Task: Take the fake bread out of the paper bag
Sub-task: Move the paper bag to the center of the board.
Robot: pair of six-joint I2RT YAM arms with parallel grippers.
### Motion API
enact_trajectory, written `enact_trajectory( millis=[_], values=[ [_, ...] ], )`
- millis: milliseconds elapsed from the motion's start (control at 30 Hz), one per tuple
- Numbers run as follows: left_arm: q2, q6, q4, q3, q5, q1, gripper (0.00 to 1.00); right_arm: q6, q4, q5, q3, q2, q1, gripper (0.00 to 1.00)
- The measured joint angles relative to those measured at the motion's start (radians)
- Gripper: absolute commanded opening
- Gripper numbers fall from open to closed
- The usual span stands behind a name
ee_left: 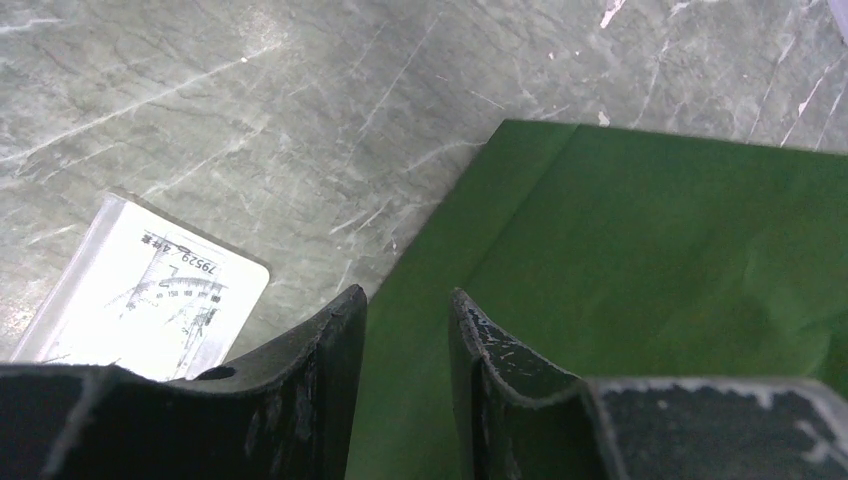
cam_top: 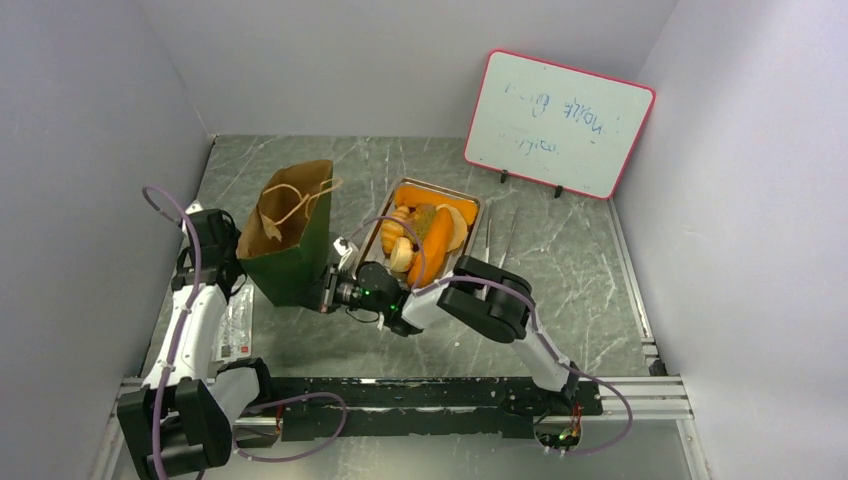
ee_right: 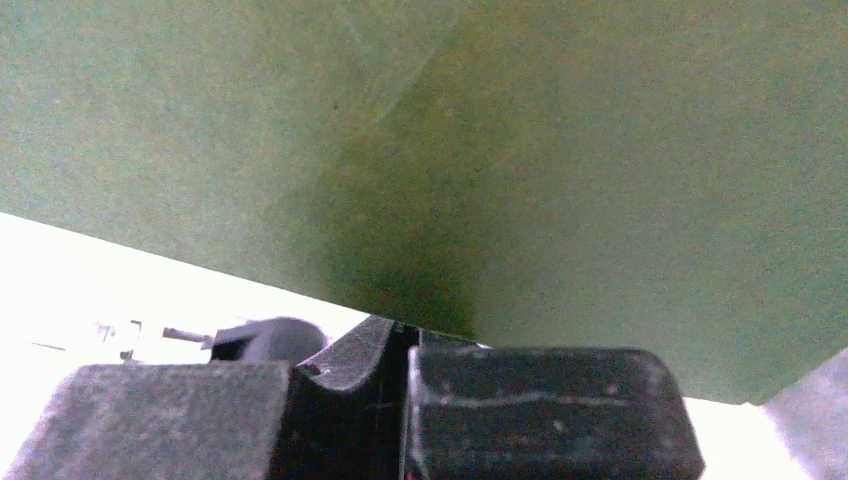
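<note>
Green outside and brown kraft within, one paper bag (cam_top: 295, 265) stands left of centre on the desk (cam_top: 580, 280), mouth up, its two twisted handles (cam_top: 300, 200) flopped across the opening. One metal tray (cam_top: 478, 212) just right of it holds the fake bread (cam_top: 430, 240), several orange and tan pieces heaped too closely to count. One whiteboard (cam_top: 560, 125) leans at upper right. One plastic packet (cam_top: 235, 330) lies at lower left. The left end effector (ee_left: 405, 305) has its fingers a little apart, the bag's green edge showing in the gap; contact cannot be told. The right end effector (ee_right: 400, 335) is closed together, its tips right at the bag's green wall.
</note>
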Motion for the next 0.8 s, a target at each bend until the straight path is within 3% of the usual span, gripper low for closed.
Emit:
enact_trajectory(
  millis=[800],
  values=[
    [-0.027,0.016,0.011,-0.007,0.036,0.116,0.31,-0.074,-0.232,-0.035,0.482,0.251,-0.160,0.00]
  ],
)
